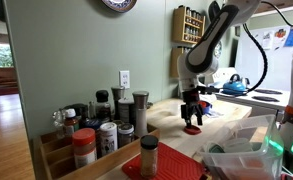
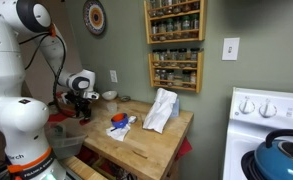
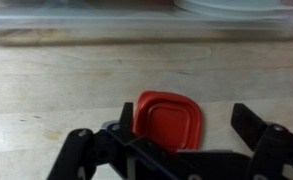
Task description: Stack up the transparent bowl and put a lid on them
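Note:
The small red lid [image 3: 168, 120] lies flat on the wooden counter. In the wrist view it sits between my gripper's [image 3: 186, 122] two black fingers, nearer the left one. The gripper is open and holds nothing. In an exterior view the gripper [image 1: 191, 108] hangs just above the lid [image 1: 193, 129]. In an exterior view the gripper [image 2: 83, 106] is at the counter's left end and the lid shows just under it. Transparent bowls [image 1: 238, 152] stand at the near right. A clear container edge [image 3: 136, 25] runs along the top of the wrist view.
Several spice bottles [image 1: 101, 125] crowd a rack at the near left. A larger red mat [image 1: 171, 165] bears a spice bottle [image 1: 149, 155]. A blue kettle [image 1: 236, 85] sits behind. A white cloth [image 2: 161, 110] and a blue item [image 2: 117, 122] lie mid-counter, beside the stove [image 2: 266, 125].

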Robot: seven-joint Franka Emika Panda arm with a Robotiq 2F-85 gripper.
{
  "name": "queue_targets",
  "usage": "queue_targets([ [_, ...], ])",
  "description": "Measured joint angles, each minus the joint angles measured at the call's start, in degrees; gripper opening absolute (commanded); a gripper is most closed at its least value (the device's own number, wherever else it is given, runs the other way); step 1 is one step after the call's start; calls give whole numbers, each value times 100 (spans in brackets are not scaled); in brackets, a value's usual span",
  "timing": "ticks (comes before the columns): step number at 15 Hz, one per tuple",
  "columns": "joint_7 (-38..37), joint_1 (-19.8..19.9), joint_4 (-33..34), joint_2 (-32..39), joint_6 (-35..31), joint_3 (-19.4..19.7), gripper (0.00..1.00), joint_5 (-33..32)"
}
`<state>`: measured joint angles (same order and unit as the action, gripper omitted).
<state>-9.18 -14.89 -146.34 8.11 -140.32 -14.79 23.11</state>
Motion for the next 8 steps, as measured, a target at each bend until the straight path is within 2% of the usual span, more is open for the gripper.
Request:
queue_targets([
  [8,-97,0,37,254,-277,1,100,-97],
])
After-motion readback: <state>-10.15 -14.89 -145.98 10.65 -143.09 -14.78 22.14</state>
